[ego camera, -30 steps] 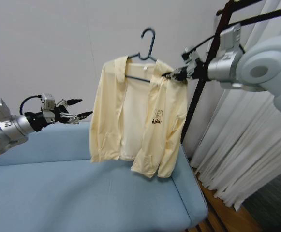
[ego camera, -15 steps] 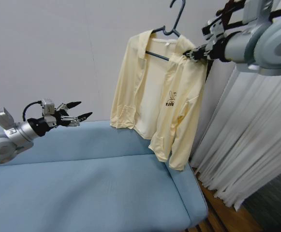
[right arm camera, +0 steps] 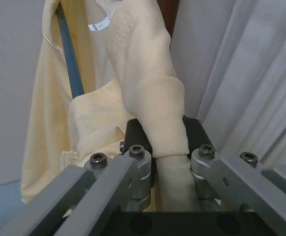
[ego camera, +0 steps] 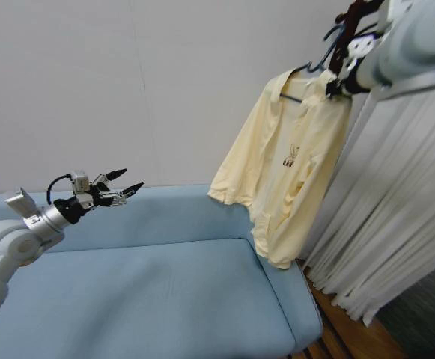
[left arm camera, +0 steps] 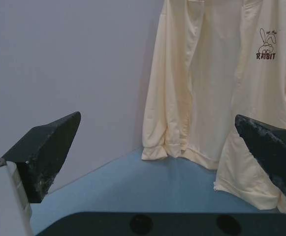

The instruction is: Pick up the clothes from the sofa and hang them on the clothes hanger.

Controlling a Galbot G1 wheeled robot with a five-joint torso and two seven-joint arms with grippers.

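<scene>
The right gripper [ego camera: 335, 88] pinches the yellow jacket [ego camera: 292, 172] tight up high, and the left gripper [ego camera: 121, 185] hangs wide open over the blue sofa [ego camera: 165, 292].

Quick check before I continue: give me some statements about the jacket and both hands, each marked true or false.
1. The right hand is shut on the pale yellow jacket. True.
2. The left hand grips a jacket sleeve. False: it is open and empty above the light blue sofa, apart from the jacket.
3. The jacket lies flat on the sofa seat. False: it hangs in the air on a blue hanger, held up near the dark rack pole.
4. The jacket carries a rabbit print on its front. True.
</scene>
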